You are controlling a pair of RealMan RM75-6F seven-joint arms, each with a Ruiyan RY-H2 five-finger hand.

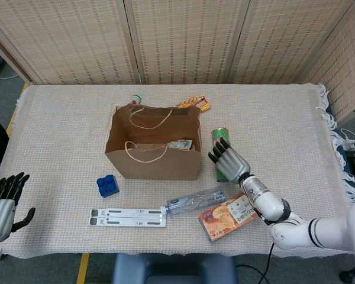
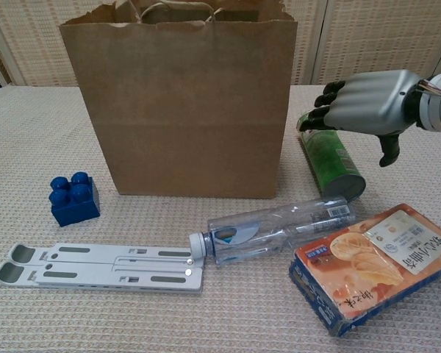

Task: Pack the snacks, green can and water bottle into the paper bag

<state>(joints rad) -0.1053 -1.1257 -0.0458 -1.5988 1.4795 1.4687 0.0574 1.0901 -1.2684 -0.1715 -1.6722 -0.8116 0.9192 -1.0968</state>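
Note:
The brown paper bag [image 1: 154, 155] [image 2: 184, 103] stands open at mid-table, with a snack packet [image 1: 180, 144] inside. To its right the green can [image 1: 220, 139] [image 2: 331, 162] lies on its side. My right hand [image 1: 231, 161] [image 2: 371, 103] hovers palm-down just above the can, fingers apart, holding nothing. In front of the bag lies the clear water bottle [image 1: 195, 201] [image 2: 279, 228], and an orange snack box [image 1: 228, 216] [image 2: 375, 265] lies beside it. Another snack box [image 1: 195, 103] sits behind the bag. My left hand [image 1: 3, 204] hovers open at the table's near left corner.
A blue toy block [image 1: 107, 186] [image 2: 73, 198] sits left of the bag's front. A white folding stand [image 1: 128, 216] [image 2: 103, 266] lies flat by the bottle's cap. A small round container [image 1: 135, 99] stands behind the bag. Wicker screens close off the back.

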